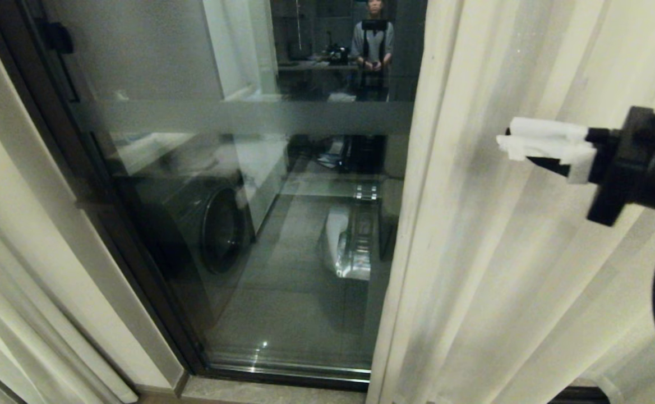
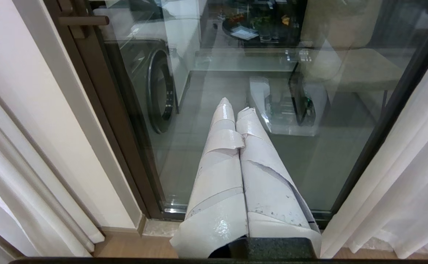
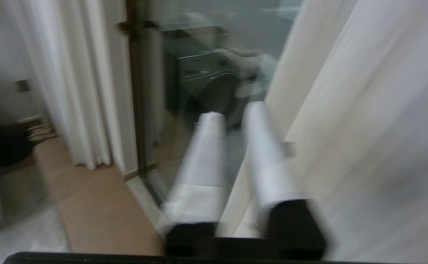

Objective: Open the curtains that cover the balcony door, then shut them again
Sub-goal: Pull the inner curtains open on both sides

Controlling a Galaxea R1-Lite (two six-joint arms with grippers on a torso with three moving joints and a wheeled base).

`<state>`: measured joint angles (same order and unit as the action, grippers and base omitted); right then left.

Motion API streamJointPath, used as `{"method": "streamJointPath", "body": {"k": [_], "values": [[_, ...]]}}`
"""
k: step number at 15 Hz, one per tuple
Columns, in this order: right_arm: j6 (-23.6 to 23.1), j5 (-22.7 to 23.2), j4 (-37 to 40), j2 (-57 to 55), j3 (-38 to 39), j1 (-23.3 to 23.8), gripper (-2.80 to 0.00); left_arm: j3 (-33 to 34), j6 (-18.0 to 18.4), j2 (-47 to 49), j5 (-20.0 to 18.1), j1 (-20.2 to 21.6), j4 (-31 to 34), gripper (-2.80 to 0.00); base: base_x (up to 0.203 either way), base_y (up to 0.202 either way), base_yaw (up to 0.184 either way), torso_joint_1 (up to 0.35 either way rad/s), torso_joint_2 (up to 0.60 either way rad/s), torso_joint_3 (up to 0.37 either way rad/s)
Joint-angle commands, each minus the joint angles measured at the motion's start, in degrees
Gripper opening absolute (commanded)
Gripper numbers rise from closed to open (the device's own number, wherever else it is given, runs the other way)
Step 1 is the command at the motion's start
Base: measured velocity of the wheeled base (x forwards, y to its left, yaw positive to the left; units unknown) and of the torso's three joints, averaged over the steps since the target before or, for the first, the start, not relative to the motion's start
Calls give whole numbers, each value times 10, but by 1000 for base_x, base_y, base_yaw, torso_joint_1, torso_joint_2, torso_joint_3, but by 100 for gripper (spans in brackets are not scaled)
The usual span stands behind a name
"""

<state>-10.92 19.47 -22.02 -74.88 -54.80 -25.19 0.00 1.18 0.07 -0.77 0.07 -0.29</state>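
The balcony door [image 1: 249,235] shows as bare glass with a frosted band [image 1: 238,116] and a dark frame [image 1: 81,168]. A cream curtain [image 1: 529,269] hangs over the door's right part, its edge beside the glass. Another curtain panel [image 1: 2,280] hangs at the far left, off the door. My right gripper [image 1: 504,141] is raised in front of the right curtain, near its edge. In the right wrist view this gripper [image 3: 233,110] is open, with nothing between its white-taped fingers and the curtain [image 3: 364,128] just beyond them. My left gripper [image 2: 236,106] is shut and empty, pointing low at the glass [image 2: 309,165].
A washing machine [image 1: 210,227] stands behind the glass on the balcony. A person's reflection [image 1: 372,45] shows high in the pane. A stone sill [image 1: 271,393] runs under the door and wood floor [image 3: 100,205] lies in front. A handle [image 2: 82,20] sticks out from the frame.
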Motion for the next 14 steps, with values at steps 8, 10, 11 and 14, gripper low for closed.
{"method": "streamJointPath", "body": {"k": [8,10,11,14], "values": [[-3,-161,-1,-154,-133,-25,0,0,0,0,0,0,0,-280,0,0,0,0,0,0],[-6,-187,-3,-153,-135,-25,0,0,0,0,0,0,-1,-280,0,0,0,0,0,0],[-6,-203,-2,-151,-137,-25,0,0,0,-1,0,0,0,-280,0,0,0,0,0,0],[-4,-262,-1,-154,-150,-43,0,0,0,-1,0,0,-1,-280,0,0,0,0,0,0]]}}
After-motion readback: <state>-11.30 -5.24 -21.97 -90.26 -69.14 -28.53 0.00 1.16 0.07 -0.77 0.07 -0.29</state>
